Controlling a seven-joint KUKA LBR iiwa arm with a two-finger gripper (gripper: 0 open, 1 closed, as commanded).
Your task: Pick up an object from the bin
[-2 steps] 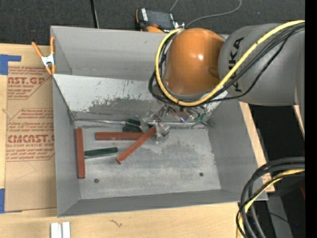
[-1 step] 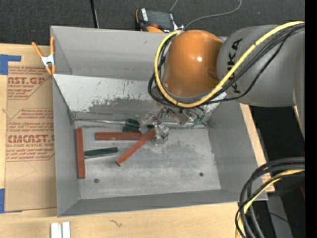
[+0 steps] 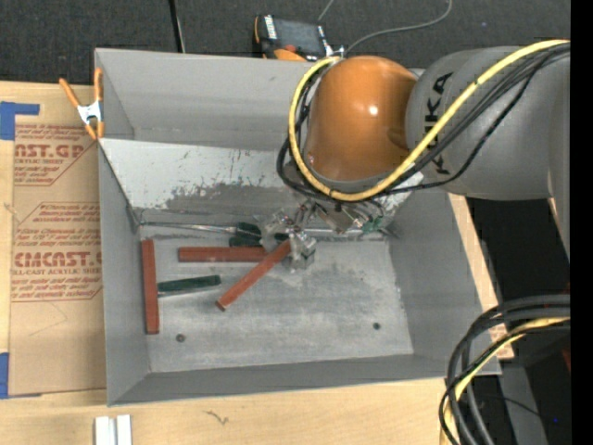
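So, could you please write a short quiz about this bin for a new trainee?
1. True or false: the gripper hangs at the bin's left wall.
2. How many red-brown sticks lie in the bin?
3. Which thing's end is nearest the gripper? A) the slanted red-brown stick B) the stick along the left wall C) the green stick at lower left
Key: 1 false, it is mid-bin; 2 three; 3 A.
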